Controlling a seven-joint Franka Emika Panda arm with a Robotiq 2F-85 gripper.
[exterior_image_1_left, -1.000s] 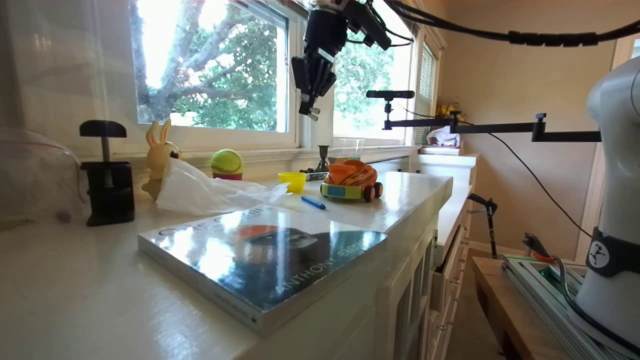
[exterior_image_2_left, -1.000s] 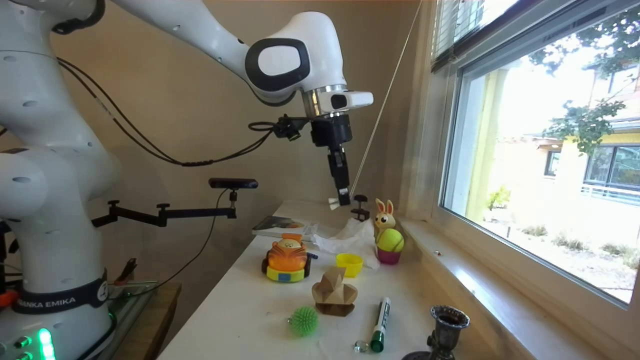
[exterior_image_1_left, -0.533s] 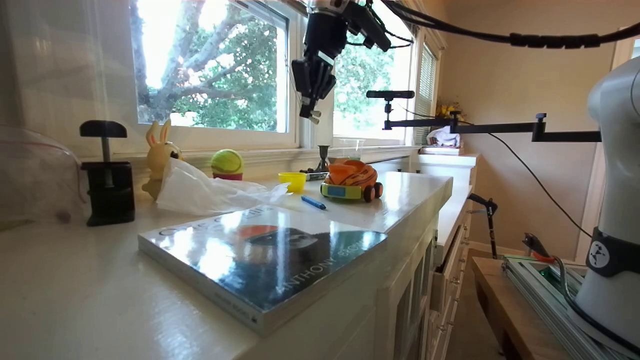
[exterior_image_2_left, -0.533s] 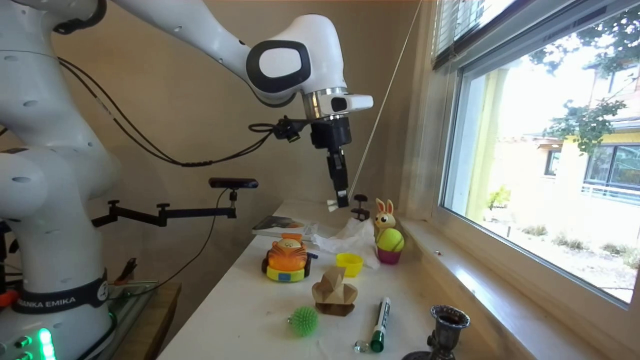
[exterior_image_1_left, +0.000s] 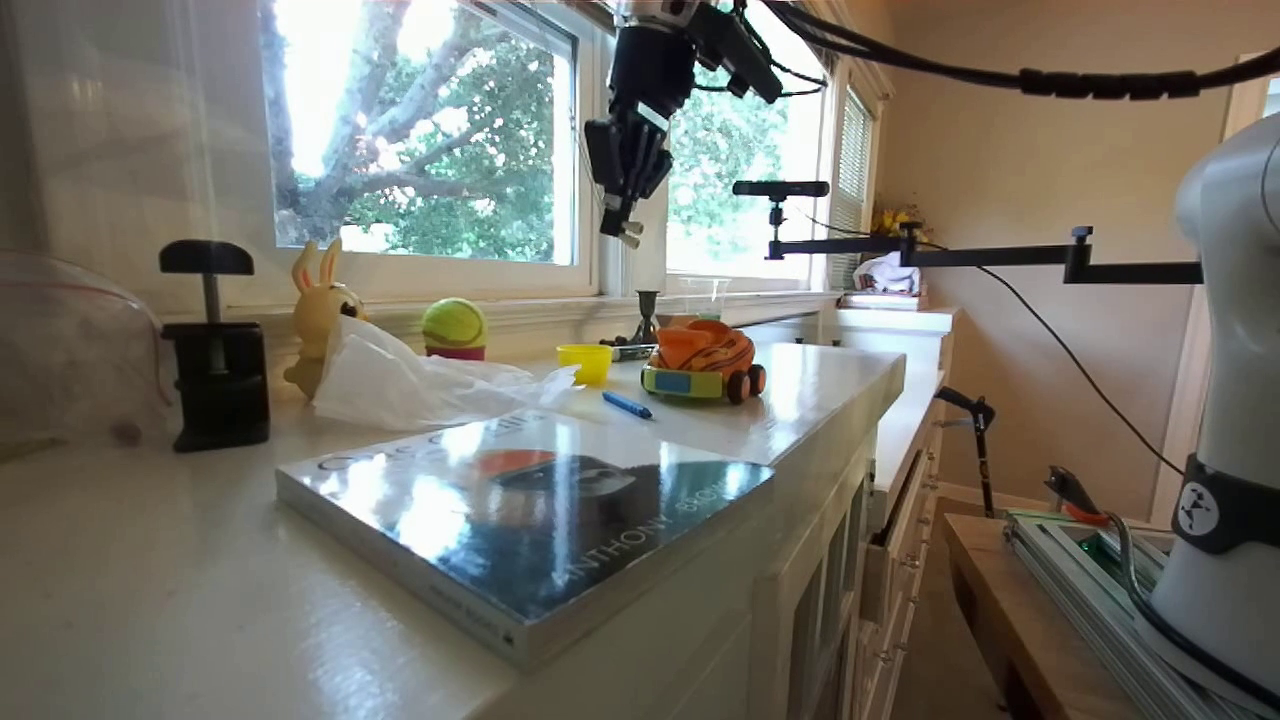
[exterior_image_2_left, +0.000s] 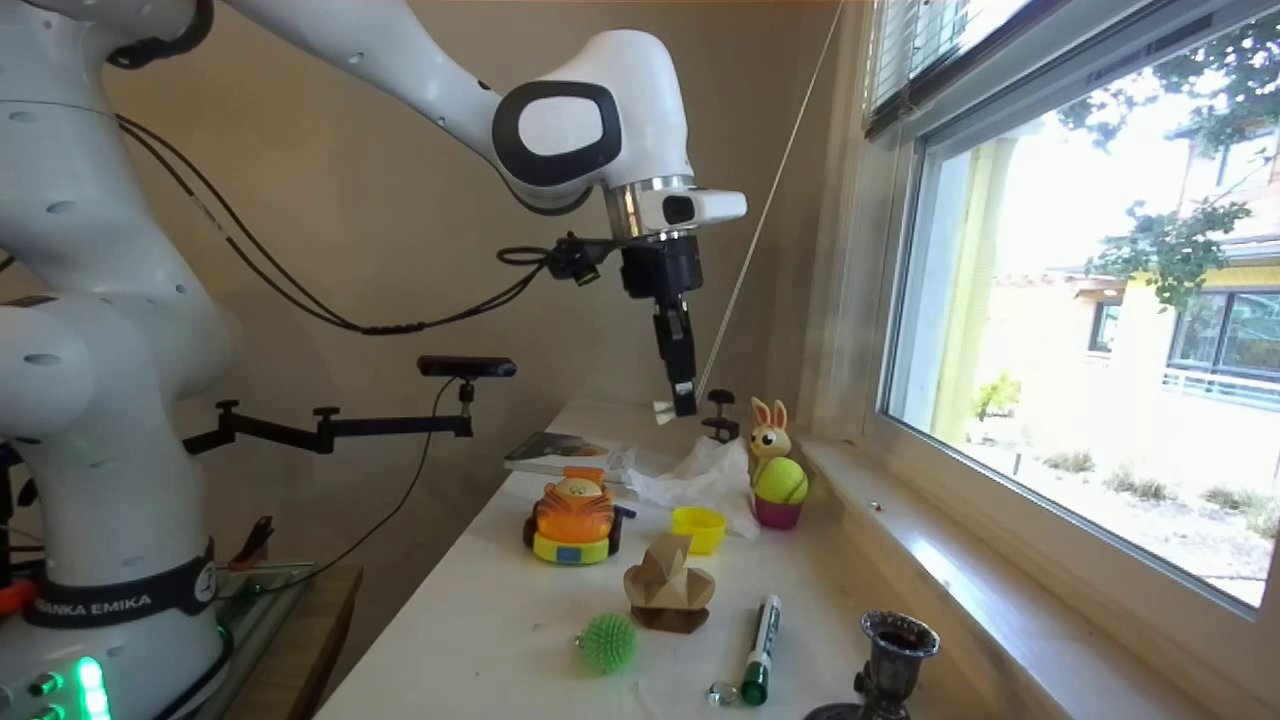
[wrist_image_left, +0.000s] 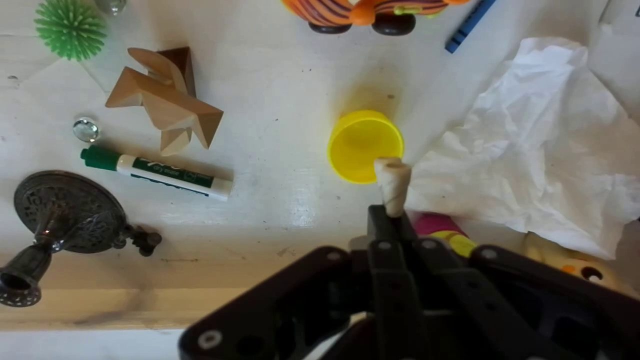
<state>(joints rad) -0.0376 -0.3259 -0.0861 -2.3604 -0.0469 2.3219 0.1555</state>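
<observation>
My gripper (wrist_image_left: 391, 220) is shut on a small cream-coloured, flared, hollow-looking piece (wrist_image_left: 394, 187). The gripper (exterior_image_1_left: 613, 222) holds it well above the white counter in both exterior views; the piece shows beside the fingertips in an exterior view (exterior_image_2_left: 664, 411). In the wrist view, the piece overlaps the rim of a yellow cup (wrist_image_left: 345, 155) below it. White crumpled paper or plastic (wrist_image_left: 535, 150) lies beside the cup. A tennis ball (exterior_image_2_left: 780, 481) sits in a magenta cup (exterior_image_2_left: 777, 515) near a bunny figure (exterior_image_2_left: 770, 440).
On the counter are an orange tiger car (exterior_image_2_left: 575, 520), a blue crayon (exterior_image_1_left: 627, 405), a book (exterior_image_1_left: 560, 540), a black clamp (exterior_image_1_left: 215, 390), a faceted brown figure (exterior_image_2_left: 668, 585), a green spiky ball (exterior_image_2_left: 608, 643), a marker (exterior_image_2_left: 762, 650) and a candlestick (exterior_image_2_left: 893, 655). The window stands alongside.
My gripper has dropped very slightly over the last second, with the cream piece still in it. The things on the counter have not moved.
</observation>
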